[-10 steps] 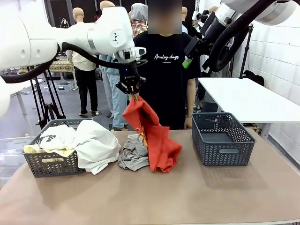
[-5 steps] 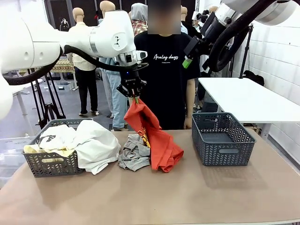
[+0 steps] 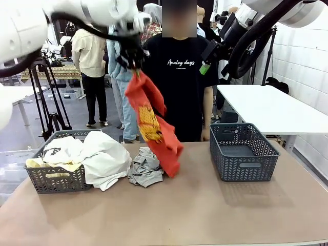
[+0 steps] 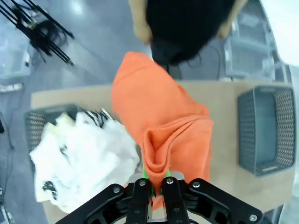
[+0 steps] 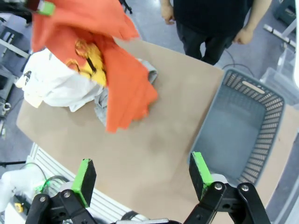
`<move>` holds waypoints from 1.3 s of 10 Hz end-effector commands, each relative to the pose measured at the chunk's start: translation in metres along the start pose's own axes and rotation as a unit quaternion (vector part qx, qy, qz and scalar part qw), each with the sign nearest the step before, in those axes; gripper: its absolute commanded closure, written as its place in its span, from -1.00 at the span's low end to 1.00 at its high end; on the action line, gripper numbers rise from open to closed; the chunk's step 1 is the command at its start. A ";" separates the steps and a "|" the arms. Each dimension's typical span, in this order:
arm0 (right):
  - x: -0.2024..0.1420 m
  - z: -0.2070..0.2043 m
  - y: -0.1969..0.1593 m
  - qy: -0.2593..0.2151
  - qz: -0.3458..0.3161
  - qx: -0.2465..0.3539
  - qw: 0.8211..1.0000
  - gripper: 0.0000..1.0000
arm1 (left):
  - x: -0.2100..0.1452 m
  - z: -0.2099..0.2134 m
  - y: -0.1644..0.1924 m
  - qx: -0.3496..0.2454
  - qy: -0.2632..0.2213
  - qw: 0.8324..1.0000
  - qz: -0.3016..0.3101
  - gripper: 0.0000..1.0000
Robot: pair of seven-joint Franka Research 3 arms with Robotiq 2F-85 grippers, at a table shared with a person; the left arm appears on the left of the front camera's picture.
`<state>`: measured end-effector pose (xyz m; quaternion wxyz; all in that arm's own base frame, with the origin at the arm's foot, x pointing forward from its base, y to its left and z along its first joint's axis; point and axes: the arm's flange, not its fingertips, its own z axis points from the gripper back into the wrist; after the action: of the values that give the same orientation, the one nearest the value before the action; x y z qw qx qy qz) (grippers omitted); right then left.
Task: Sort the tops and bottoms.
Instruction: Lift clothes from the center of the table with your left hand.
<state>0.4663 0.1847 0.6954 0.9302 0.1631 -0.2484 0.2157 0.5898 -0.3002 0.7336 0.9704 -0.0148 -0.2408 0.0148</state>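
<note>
My left gripper (image 3: 134,62) is raised high over the table's left middle, shut on the top edge of an orange-red garment (image 3: 151,123) with a yellow print. The cloth hangs down to just above the table. In the left wrist view the fingertips (image 4: 155,179) pinch a fold of that garment (image 4: 163,121). A grey garment (image 3: 145,168) lies crumpled on the table beside its lower end. White and pale yellow garments (image 3: 97,156) fill the left basket (image 3: 54,179) and spill over it. My right gripper (image 5: 142,175) hovers open and high above the table, seen also in the front view (image 3: 207,62).
An empty grey basket (image 3: 243,152) stands at the table's right, also in the right wrist view (image 5: 238,126). A person in a black T-shirt (image 3: 182,77) stands at the far edge, hands down. The near half of the brown table (image 3: 195,215) is bare.
My left gripper has risen and shifted slightly left, lifting the orange-red garment's lower part off the table. The right arm has not moved.
</note>
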 end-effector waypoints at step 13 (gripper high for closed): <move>-0.006 -0.002 0.000 0.001 -0.005 -0.004 1.000 -1.00 | 0.049 0.122 -0.084 0.012 -0.122 0.988 -0.094 1.00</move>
<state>0.4663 0.1847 0.6953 0.9302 0.1631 -0.2483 0.2156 0.5381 -0.3465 0.8113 0.9350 0.0049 -0.3482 -0.0663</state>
